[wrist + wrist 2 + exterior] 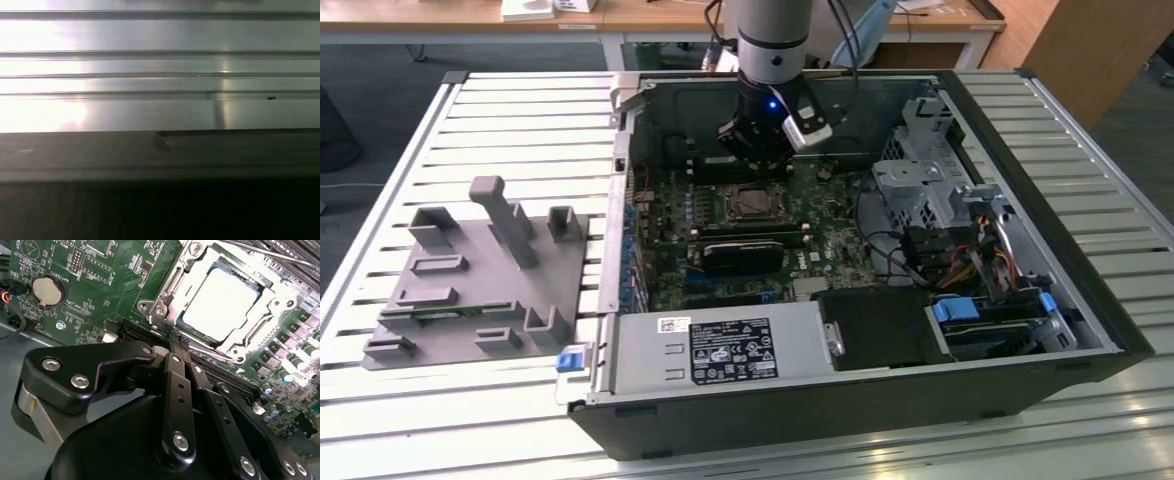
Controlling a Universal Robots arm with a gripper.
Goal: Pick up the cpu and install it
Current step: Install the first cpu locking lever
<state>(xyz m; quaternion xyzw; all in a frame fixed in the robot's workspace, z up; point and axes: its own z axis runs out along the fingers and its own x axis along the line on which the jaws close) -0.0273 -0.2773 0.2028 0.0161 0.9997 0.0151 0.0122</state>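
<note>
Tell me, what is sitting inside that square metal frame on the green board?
The cpu, a pale silvery square, lies flat inside the socket frame. Whatever is beneath the chip is covered by it.

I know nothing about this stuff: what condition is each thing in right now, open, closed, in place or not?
Black computer case: lying on its side, side panel off, insides exposed.
Small square silvery-topped cpu: seated flat in the socket.
Square metal-framed motherboard socket: cpu inside it; whether it is latched, cannot tell.
Black gripper: fingers closed together, holding nothing, just beside the socket.
Round silver coin battery: sitting in its holder.
Grey plastic tray: on the slatted table, beside the case.
</note>
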